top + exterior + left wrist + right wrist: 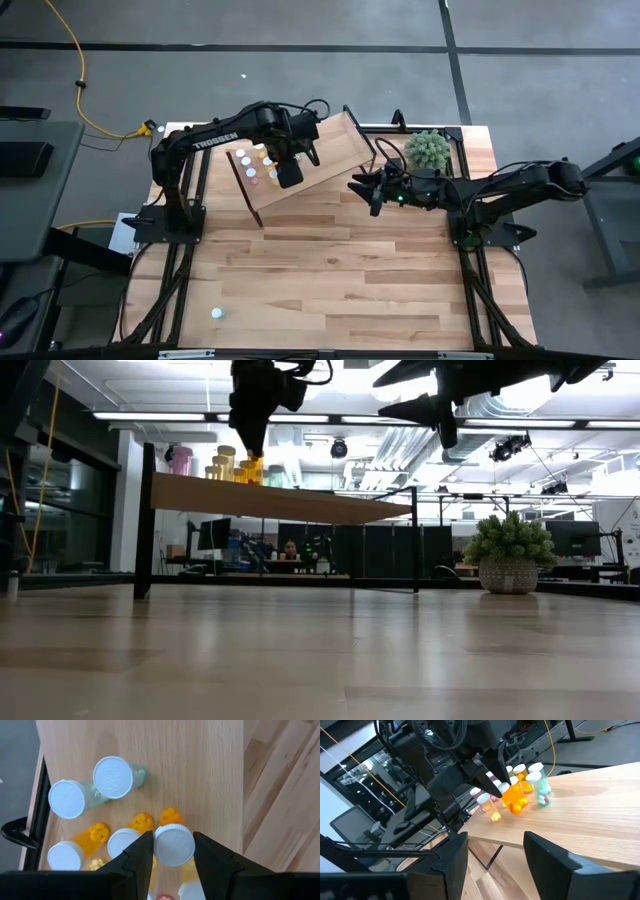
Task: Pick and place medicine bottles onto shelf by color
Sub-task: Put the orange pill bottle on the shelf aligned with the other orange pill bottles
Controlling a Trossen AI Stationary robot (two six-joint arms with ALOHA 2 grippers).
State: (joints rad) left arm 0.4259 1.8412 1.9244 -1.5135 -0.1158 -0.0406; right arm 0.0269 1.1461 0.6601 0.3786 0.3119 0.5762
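1. High view: shelf, a light-wood plank on black legs, stands at the far middle of the desk, set at an angle.
2. Left gripper hangs over the shelf's 9 o'clock end, above a cluster of medicine bottles.
3. Left wrist view: the left gripper has its fingers on either side of a white-capped orange bottle, pinching it at the cap; the bottle stands upright among the others on the shelf.
4. Same view: two pale teal bottles stand at 10 to 11 o'clock of the held bottle; further orange and yellow bottles stand at its 9 o'clock, close together.
5. Low view: the bottle cluster sits on the shelf at its 9 o'clock end, under the left gripper.
6. Right gripper hovers above the desk at 3 o'clock of the shelf, clear of it; fingers spread, nothing between them.
7. One white-capped bottle stands alone on the desk near its 7 o'clock corner, well apart from the shelf.
8. Green plant in a pot sits at the desk's 1 o'clock corner.
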